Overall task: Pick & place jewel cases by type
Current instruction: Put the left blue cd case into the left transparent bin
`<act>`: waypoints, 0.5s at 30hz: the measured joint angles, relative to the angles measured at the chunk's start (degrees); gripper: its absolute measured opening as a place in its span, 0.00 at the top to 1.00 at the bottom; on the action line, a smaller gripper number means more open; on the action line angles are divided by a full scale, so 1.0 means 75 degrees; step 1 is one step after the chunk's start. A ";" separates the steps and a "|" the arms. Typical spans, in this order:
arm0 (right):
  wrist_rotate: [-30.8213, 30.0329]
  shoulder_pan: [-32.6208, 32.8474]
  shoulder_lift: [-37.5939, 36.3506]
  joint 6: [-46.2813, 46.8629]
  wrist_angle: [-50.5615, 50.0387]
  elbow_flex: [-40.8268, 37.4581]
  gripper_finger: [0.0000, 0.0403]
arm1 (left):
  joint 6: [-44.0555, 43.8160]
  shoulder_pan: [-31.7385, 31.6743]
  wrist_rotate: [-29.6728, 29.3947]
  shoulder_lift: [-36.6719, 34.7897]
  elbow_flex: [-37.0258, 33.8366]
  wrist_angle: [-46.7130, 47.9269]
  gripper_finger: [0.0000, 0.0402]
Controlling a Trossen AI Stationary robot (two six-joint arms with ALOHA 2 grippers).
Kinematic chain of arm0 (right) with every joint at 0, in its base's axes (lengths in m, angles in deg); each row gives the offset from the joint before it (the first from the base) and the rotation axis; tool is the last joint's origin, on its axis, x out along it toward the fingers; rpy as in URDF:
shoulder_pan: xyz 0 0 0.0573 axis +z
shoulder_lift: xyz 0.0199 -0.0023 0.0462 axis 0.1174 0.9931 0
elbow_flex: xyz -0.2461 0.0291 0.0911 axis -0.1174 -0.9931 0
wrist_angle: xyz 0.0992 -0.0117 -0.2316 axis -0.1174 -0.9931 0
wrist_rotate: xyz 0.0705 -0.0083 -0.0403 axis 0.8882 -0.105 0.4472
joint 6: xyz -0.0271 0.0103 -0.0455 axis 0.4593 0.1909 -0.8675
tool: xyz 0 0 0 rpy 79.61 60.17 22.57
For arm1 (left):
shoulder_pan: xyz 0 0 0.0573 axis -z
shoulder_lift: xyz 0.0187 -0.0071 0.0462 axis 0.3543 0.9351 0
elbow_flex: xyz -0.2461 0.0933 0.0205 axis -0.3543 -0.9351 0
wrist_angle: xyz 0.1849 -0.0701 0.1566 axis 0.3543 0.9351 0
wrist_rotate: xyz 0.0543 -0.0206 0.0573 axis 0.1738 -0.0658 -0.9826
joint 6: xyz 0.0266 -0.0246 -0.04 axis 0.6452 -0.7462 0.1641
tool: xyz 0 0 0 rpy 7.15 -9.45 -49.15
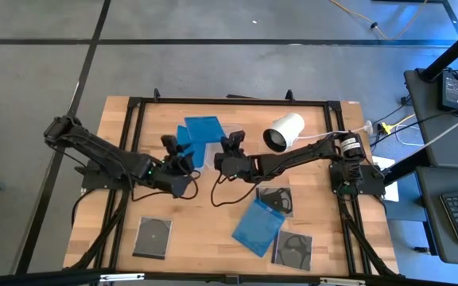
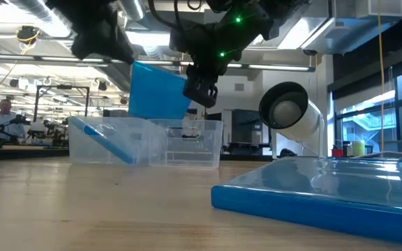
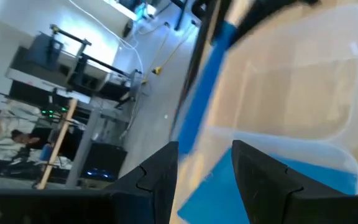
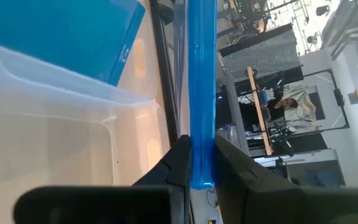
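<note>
Fingers of the right gripper (image 4: 202, 163) clamp the edge of a blue jewel case (image 4: 202, 87), holding it upright above the clear tubs (image 2: 145, 143) at the table's (image 1: 205, 230) far middle. Left gripper (image 1: 173, 156) hangs just beside it with its fingers (image 3: 160, 180) parted and nothing between them. Inside the left tub a second blue case (image 2: 103, 139) leans tilted. A third blue case (image 1: 258, 226) lies flat near the front, three dark cases (image 1: 153, 237) around it, one at front left. A white cylinder (image 1: 283, 131) lies at far right.
</note>
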 joint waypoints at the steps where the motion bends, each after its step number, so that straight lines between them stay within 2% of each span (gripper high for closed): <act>1: 0.0020 0.0000 0.0000 0.0000 -0.0007 0.0000 0.88 | 0.0004 0.0000 -0.0015 0.0000 0.0048 0.0008 0.63; 5: 0.0404 0.0000 0.0000 0.0000 0.0019 0.0000 0.88 | 0.0067 -0.0138 0.0078 0.0013 0.0127 -0.0047 0.63; 10: 0.0516 0.0036 0.0000 0.0000 0.0049 0.0000 0.88 | 0.0083 -0.0344 0.0773 0.0052 0.0127 -0.0037 0.63; 15: 0.0519 0.0083 0.0000 0.0001 0.0070 0.0000 0.88 | 0.0246 -0.0454 0.0519 0.0055 0.0127 -0.0019 0.63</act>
